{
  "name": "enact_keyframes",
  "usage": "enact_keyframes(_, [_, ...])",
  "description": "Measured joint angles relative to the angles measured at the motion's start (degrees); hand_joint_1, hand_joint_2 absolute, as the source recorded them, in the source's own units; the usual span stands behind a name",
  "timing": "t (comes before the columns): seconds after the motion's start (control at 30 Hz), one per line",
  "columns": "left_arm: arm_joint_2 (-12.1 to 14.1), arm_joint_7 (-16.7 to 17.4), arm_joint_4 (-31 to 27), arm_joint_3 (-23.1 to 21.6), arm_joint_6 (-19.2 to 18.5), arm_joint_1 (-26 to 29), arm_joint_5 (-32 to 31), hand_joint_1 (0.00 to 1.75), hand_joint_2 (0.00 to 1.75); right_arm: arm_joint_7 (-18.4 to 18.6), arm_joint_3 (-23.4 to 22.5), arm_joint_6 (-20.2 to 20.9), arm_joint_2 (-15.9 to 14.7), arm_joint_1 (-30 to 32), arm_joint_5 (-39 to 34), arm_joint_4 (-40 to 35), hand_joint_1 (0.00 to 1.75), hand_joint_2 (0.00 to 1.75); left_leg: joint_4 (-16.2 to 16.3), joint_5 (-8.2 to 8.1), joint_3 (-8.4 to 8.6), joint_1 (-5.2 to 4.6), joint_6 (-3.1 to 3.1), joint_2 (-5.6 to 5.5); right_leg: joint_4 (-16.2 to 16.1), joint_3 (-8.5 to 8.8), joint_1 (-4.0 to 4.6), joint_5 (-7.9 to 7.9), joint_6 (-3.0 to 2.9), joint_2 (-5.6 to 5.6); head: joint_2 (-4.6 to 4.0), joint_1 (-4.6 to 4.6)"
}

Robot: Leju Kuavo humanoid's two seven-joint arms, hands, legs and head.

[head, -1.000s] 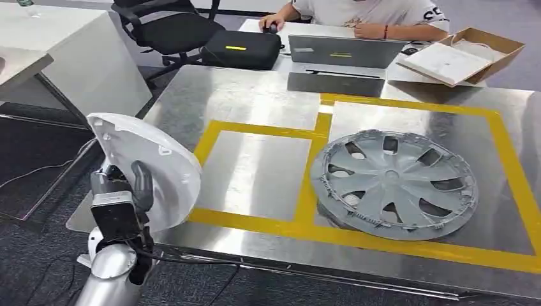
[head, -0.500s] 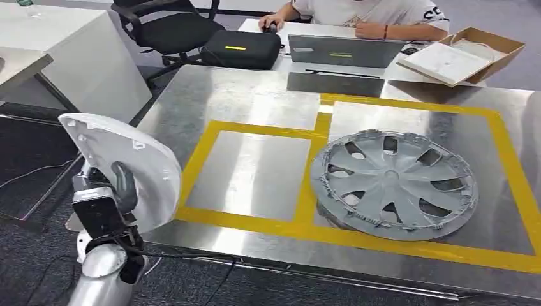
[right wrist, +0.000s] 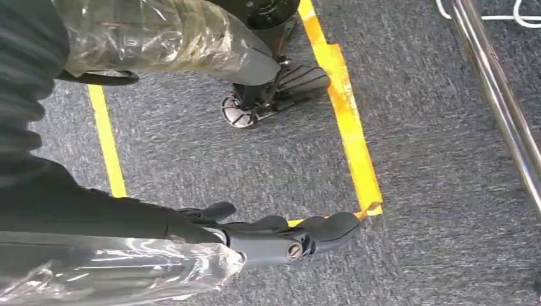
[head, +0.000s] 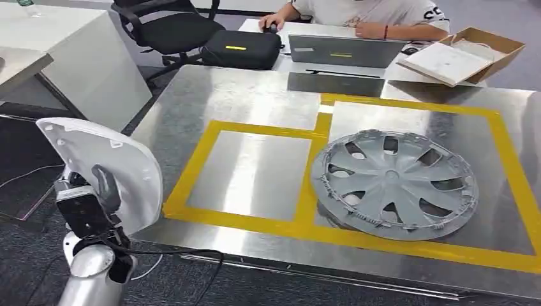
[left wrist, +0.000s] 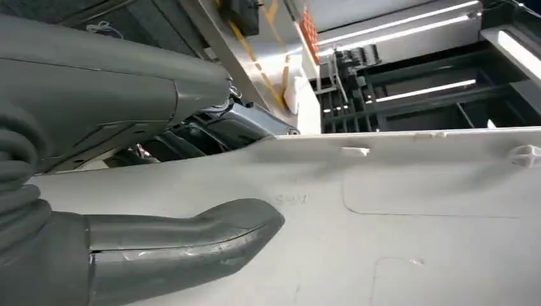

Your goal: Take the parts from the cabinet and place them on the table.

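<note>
White part [head: 105, 162] upright in raised left robot hand [head: 96, 197]

Brushed steel table top [head: 242, 95] marked with yellow tape rectangles [head: 255, 172], standing on dark grey carpet [head: 25, 146]. Behind it: black office chair [head: 169, 29], white desk [head: 64, 57] to the left, black zipped case [head: 241, 49], grey laptop [head: 344, 51], open cardboard box [head: 466, 54], a seated person [head: 370, 13]. Yellow tape lines [right wrist: 344, 108] on the grey carpet floor, chrome rail [right wrist: 504, 108] alongside.
</note>
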Motion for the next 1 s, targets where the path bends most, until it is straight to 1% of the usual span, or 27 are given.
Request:
enact_keyframes(0.4, [-0.11,0.48,1.01,0.61,0.17,-0.60,-0.24,1.75,1.75,-0.09,0.00,0.02,0.00,-0.02,-0.15,0.00,0.00,1.75,0.00,0.00,0.00,0.00,0.00,0.00,0.00,-0.01,0.00,0.00,0.00,0.00,0.00,0.00])
enact_keyframes(0.43, [-0.07,0.96,2.21,1.18,0.96,-1.39,-0.42,1.75,1.75,-0.07,0.00,0.00,0.00,-0.02,-0.17,0.00,0.00,1.75,0.00,0.00,0.00,0.00,0.00,0.00,0.00,-0.01,0.00,0.00,0.00,0.00,0.00,0.00])
enact_keyframes(0.53, [0.24,2.01,2.99,1.88,1.07,-2.11,-1.79,1.75,1.75,-0.07,0.00,0.04,0.00,-0.02,-0.17,0.00,0.00,1.75,0.00,0.00,0.00,0.00,0.00,0.00,0.00,-0.01,0.00,0.00,0.00,0.00,0.00,0.00])
enact_keyframes(0.6, [1.00,3.08,3.95,2.66,0.98,-3.11,-3.10,1.75,1.75,-0.07,0.00,0.13,-0.02,0.00,-0.15,0.00,0.00,1.75,0.00,0.00,0.00,0.00,0.00,0.00,0.00,-0.01,0.00,0.00,0.00,0.00,0.00,0.00])
enact_keyframes(0.7, [2.41,4.92,6.04,4.77,-1.07,-5.31,-3.32,1.75,1.75,0.02,0.00,0.28,-0.17,0.00,-0.09,0.00,0.00,1.75,0.00,0.02,0.00,0.00,0.01,0.00,0.00,-0.01,0.01,0.00,0.00,0.01,0.00,0.00])
enact_keyframes(0.77, [3.63,4.94,7.85,6.52,-2.63,-6.94,-3.15,1.75,1.75,0.07,0.00,0.37,-0.33,0.01,0.07,0.00,0.00,1.75,0.00,0.03,0.00,0.01,0.01,0.00,0.01,-0.01,0.01,0.01,0.00,0.01,0.00,0.00])
enact_keyframes(0.9, [5.33,3.34,11.22,9.60,-6.06,-9.85,-3.15,1.75,1.75,0.02,0.00,0.81,-0.48,0.01,0.72,0.00,0.00,1.75,0.00,0.05,0.00,0.01,0.01,0.00,0.01,-0.01,0.02,0.01,-0.01,0.00,0.00,0.00])
enact_keyframes(1.0, [5.90,1.99,13.01,10.82,-7.50,-11.47,-3.45,1.75,1.75,-0.15,0.00,1.22,-0.59,-0.02,1.03,0.00,0.00,1.75,0.00,0.05,-0.01,0.01,0.01,0.00,0.02,-0.01,0.01,0.01,0.00,0.01,0.00,0.00])
